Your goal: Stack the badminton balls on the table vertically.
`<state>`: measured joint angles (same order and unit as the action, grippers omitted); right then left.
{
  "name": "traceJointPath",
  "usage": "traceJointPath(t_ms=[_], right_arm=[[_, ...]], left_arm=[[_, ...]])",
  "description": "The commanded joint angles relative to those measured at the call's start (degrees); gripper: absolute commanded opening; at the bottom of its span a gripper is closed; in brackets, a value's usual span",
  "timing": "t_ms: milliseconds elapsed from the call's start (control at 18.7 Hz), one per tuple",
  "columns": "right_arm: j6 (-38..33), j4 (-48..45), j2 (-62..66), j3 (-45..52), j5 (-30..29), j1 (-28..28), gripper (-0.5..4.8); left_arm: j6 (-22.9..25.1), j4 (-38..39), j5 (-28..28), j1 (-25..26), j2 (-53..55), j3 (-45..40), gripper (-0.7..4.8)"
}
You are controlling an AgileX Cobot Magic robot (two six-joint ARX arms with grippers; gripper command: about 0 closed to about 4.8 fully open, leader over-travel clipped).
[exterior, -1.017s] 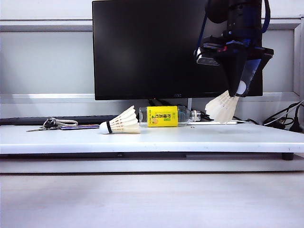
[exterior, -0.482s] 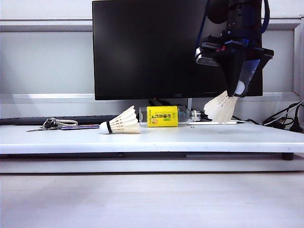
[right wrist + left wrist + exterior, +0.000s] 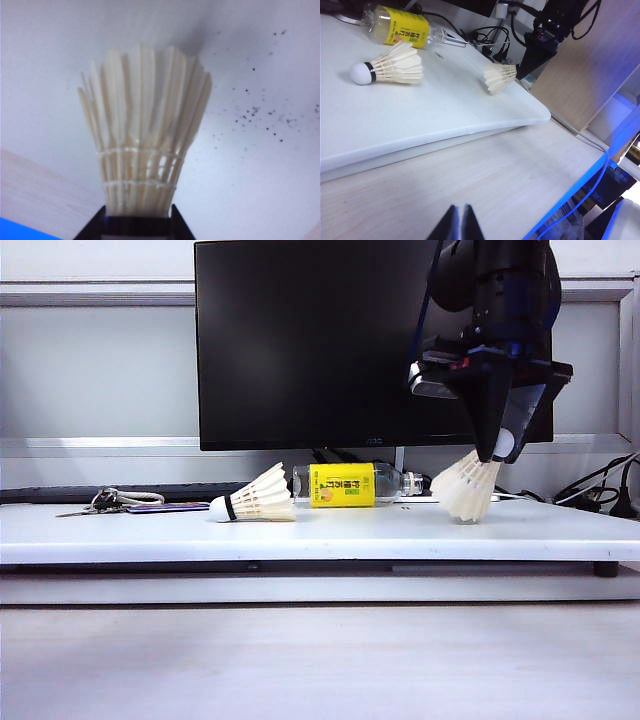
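Note:
One badminton ball point(image 3: 255, 502) lies on its side on the white table point(image 3: 300, 535), cork pointing left; the left wrist view shows it too point(image 3: 390, 69). The other badminton ball point(image 3: 467, 488) stands with its feather skirt on the table, cork up and slightly tilted. My right gripper point(image 3: 497, 445) points down over it, its fingers against both sides of the black band point(image 3: 138, 215). The feathers point(image 3: 142, 135) fan out below the fingers. My left gripper point(image 3: 461, 215) is shut and empty, low over the wooden surface in front of the table, far from both balls.
A clear bottle with a yellow label point(image 3: 345, 484) lies between the two balls, toward the back. A black monitor point(image 3: 310, 340) stands behind it. Keys point(image 3: 110, 502) lie at the back left. Cables point(image 3: 600, 490) run at the far right.
My right gripper has come down with the badminton ball. The feather skirt, which hung tilted above the table, now rests on it and stands more upright. The left arm has kept still.

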<state>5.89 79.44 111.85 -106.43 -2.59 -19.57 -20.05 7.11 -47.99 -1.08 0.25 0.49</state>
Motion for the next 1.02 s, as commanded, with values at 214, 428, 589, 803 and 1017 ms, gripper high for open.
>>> traceJointPath(t_ms=[214, 428, 589, 803, 1017], right_arm=[[-0.1, -0.2, -0.3, -3.7, 0.3, 0.1, 1.54], [-1.4, 0.0, 0.2, -4.5, -0.1, 0.1, 1.63], [-1.5, 0.0, 1.0, -4.5, -0.5, 0.1, 1.62], [-1.4, 0.0, 1.1, -4.5, 0.4, 0.1, 1.63], [-1.4, 0.0, 1.1, -4.5, 0.2, 0.2, 2.13]], left_arm=[[0.1, 1.1, -0.9, -0.1, -0.2, -0.2, 0.26], [0.1, 1.1, -0.9, -0.1, -0.2, -0.2, 0.26], [0.1, 1.1, -0.9, -0.1, -0.2, -0.2, 0.26], [0.2, 1.1, -0.8, -0.1, -0.2, -0.2, 0.26], [0.4, 1.1, -0.7, -0.1, -0.2, -0.2, 0.26]])
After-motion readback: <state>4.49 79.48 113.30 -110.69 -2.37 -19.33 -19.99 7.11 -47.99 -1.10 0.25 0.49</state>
